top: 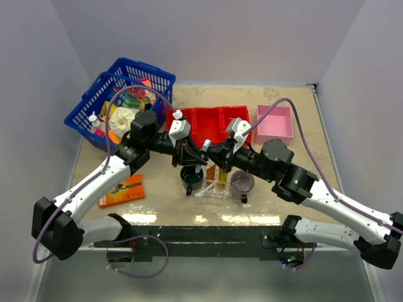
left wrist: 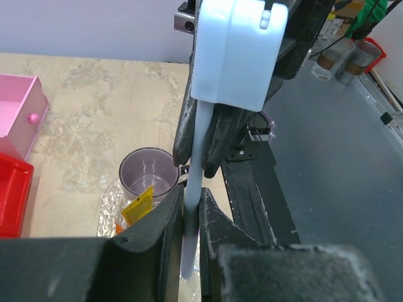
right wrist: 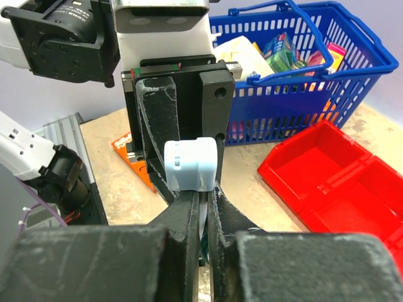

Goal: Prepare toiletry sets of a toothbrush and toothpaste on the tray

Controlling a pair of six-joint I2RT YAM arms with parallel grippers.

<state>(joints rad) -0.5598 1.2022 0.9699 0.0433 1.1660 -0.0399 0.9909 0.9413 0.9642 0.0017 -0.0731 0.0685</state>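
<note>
Top external view shows the left gripper (top: 200, 153) and the right gripper (top: 213, 153) meeting nose to nose over the middle of the worktop (top: 160, 184). Between them is a white toothbrush (top: 206, 146) with a pale blue cap. It hangs in the air high above the tray (top: 209, 191), which lies at 6 o'clock from the red bin (top: 217, 121). Orange tubes (top: 220, 176) are already on the tray. A dark cup (top: 191, 176) stands at its 9 o'clock and a purple cup (top: 242, 182) at its 3 o'clock.

Both grippers pinch the toothbrush at once. I think one is passing it to the other, so it can be turned the right way and laid down by a tube. That would make a set.

The top view is too far off to show the grip. The left wrist view shows it well. The left fingers (left wrist: 157, 233) press the thin handle from both sides low down, and the right fingers (left wrist: 182, 135) pinch it higher up, under the cap. The right wrist view shows the cap from the front, with the right gripper squeezed on the handle just below it. That view also shows the blue basket (right wrist: 302, 94), at 1 o'clock.
</note>
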